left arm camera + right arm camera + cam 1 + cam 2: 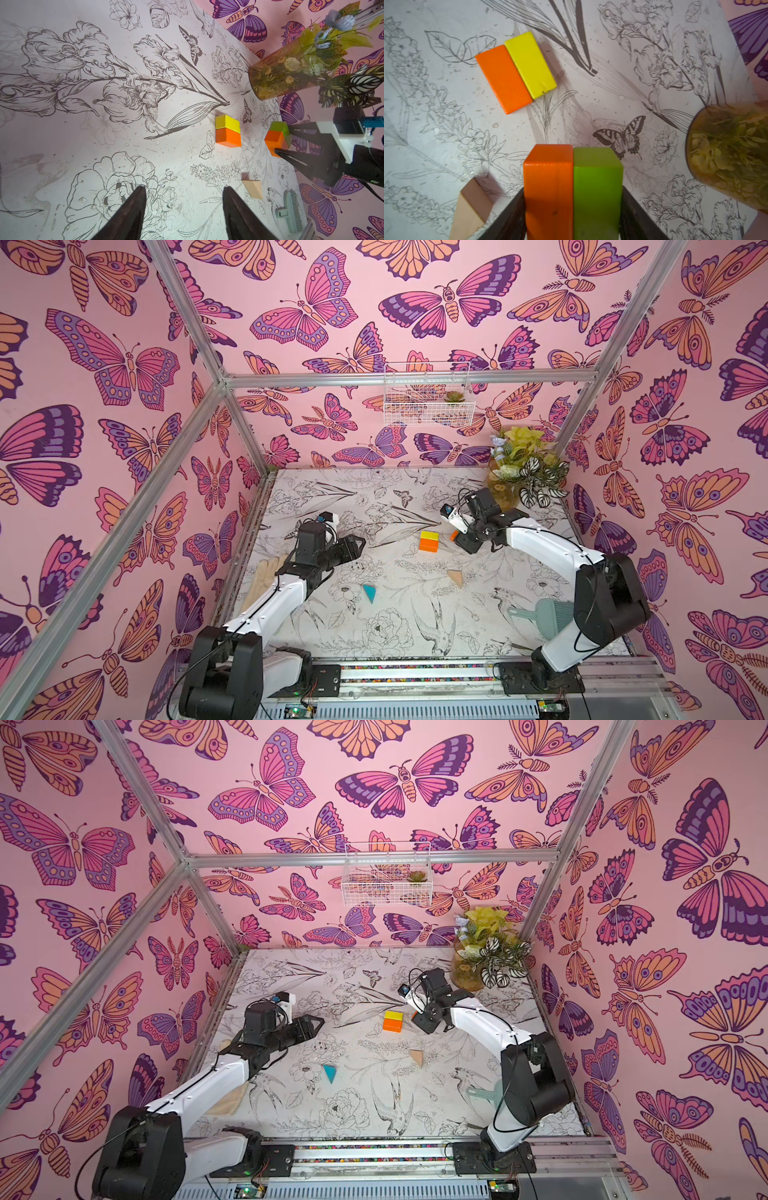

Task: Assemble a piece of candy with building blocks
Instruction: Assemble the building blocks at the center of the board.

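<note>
Bricks, two at once, sit clamped in the right gripper (573,193). These are the held orange brick (548,187) and the green brick (597,187), pressed long side to long side. One dark jaw bears on each outer face, so the jaws stand about two bricks apart. The pair pokes out past the fingertips, toward the middle of the table (374,497) and near a vase of flowers (505,489). It is held clear of the table.

The left gripper (184,188) has its jaws moderately apart and holds nothing. It hovers over the left half of the table, well apart from every block.

The piece of candy is only begun. The yellow brick (429,536) and the lying orange brick (428,546) lie flat and touching along their long sides. They are near the table's middle, just beside the held pair, with a gap between. The tan triangle (456,576) lies loose nearer the front edge, right of centre. The teal triangle (369,592) lies loose left of centre, apart from all the other blocks.

A small pale green brush (289,209) rests by the right edge.
</note>
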Robot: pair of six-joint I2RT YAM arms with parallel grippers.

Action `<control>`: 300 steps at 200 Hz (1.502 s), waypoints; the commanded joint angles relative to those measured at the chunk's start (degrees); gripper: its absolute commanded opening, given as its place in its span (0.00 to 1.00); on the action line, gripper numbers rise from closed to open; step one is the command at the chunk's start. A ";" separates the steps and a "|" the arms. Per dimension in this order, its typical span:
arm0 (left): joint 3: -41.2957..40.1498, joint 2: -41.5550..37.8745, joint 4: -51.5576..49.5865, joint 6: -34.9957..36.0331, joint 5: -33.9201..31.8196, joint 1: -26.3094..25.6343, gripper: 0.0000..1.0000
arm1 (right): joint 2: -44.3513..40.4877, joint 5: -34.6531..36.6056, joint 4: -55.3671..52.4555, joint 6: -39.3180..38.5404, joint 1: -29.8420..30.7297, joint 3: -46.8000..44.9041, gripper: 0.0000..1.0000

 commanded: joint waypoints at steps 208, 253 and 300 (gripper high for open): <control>-2.18 -1.56 1.61 -0.05 -0.93 0.15 0.60 | 7.68 -17.06 -1.17 -26.31 -2.35 3.27 0.36; -2.31 -0.91 1.59 -0.18 -1.15 0.19 0.60 | 9.50 -15.41 -3.47 -27.26 -2.35 4.66 0.37; -2.05 -0.72 1.55 -0.22 -1.15 0.20 0.60 | 12.25 -14.07 -2.34 -27.13 -2.38 6.10 0.37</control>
